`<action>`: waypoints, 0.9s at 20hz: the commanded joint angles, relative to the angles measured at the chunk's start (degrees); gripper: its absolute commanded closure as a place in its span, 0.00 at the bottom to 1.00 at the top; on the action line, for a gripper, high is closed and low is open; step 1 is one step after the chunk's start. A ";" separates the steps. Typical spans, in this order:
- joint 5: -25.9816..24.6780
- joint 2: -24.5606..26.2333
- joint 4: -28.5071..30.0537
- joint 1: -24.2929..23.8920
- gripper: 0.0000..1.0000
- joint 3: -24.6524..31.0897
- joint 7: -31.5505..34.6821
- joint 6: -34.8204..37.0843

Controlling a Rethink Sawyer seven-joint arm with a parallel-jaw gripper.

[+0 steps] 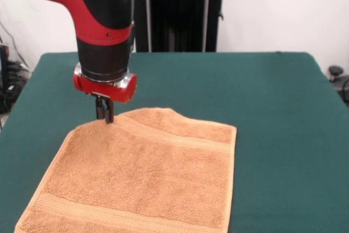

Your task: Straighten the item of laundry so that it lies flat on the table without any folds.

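Orange-tan towel (144, 181) lies spread on the green surface (283, 113), its far edge humped beside a raised fold. At that edge's left part, the end effector (104, 114) comes straight down, fingers closed together, pinching the towel's edge.

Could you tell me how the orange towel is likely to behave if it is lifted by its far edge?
The towel would probably drape limply: its far edge already humps by the hand. Its looped pile likely grips the felt table, dragging rather than sliding.
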 commanded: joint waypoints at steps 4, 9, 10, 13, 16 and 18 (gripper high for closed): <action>-1.07 2.64 -4.82 2.95 1.00 0.87 3.80 13.56; -1.05 5.58 -10.08 3.65 1.00 1.36 4.56 16.49; -1.09 6.18 -10.98 3.68 1.00 1.62 4.47 16.55; -0.30 7.84 -12.62 4.02 1.00 2.33 5.97 15.79; 0.56 9.18 -14.13 4.46 1.00 2.85 7.31 15.54; 0.67 10.16 -16.29 5.12 1.00 2.51 7.82 17.37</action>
